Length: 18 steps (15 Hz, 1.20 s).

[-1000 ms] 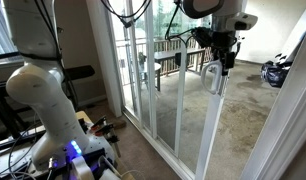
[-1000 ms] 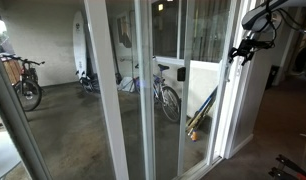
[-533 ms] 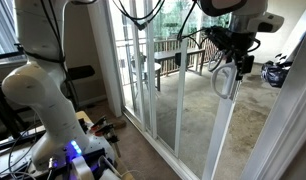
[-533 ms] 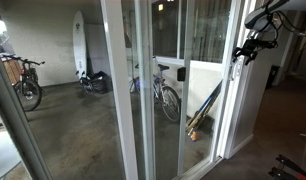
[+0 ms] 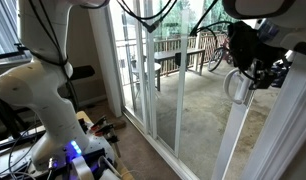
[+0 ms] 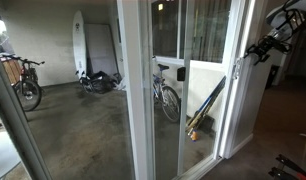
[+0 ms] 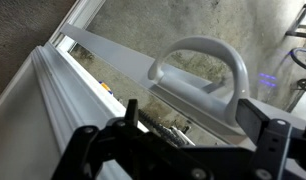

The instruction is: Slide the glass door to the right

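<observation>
The glass door [image 5: 198, 110] is a tall clear panel in a slim white frame, also seen in an exterior view [image 6: 168, 120]. Its white loop handle [image 5: 233, 85] sits on the stile by my gripper [image 5: 258, 62]. In the wrist view the handle [image 7: 198, 52] arches just beyond my gripper [image 7: 198, 125], whose two black fingers stand wide apart on either side of the handle's base, not clamped on it. In an exterior view my gripper [image 6: 263, 45] is at the handle [image 6: 236, 68] near the white wall jamb.
Fixed white-framed glass panels [image 5: 133, 70] stand beside the door. The robot's white base [image 5: 43, 110] and cables are at the near left. Bicycles [image 6: 163, 95] and a surfboard [image 6: 80, 40] stand outside beyond the glass. A white wall [image 5: 293, 130] is close to the gripper.
The gripper and the handle stile have moved steadily rightward in both exterior views; the door's other stile has also shifted right across the glass.
</observation>
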### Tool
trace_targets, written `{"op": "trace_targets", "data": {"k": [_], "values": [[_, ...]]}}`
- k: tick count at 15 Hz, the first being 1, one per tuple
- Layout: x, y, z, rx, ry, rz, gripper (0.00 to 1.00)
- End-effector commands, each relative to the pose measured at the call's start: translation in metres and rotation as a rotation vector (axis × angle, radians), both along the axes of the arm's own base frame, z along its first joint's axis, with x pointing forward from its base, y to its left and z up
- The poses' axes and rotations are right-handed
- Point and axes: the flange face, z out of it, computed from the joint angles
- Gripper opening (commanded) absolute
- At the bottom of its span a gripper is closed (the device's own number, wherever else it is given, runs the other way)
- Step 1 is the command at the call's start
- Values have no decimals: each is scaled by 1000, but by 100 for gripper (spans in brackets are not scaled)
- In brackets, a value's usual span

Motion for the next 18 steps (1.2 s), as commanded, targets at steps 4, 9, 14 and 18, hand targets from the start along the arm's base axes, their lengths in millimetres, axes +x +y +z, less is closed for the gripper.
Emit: {"op": "trace_targets", "data": {"k": [4, 9, 14, 18], "values": [[-136, -128, -17, -77, -13, 112, 100], [-99, -95, -17, -151, -4, 337, 100], [-11, -2, -3, -325, 56, 535, 100], [35, 92, 1, -377, 119, 660, 100]]}}
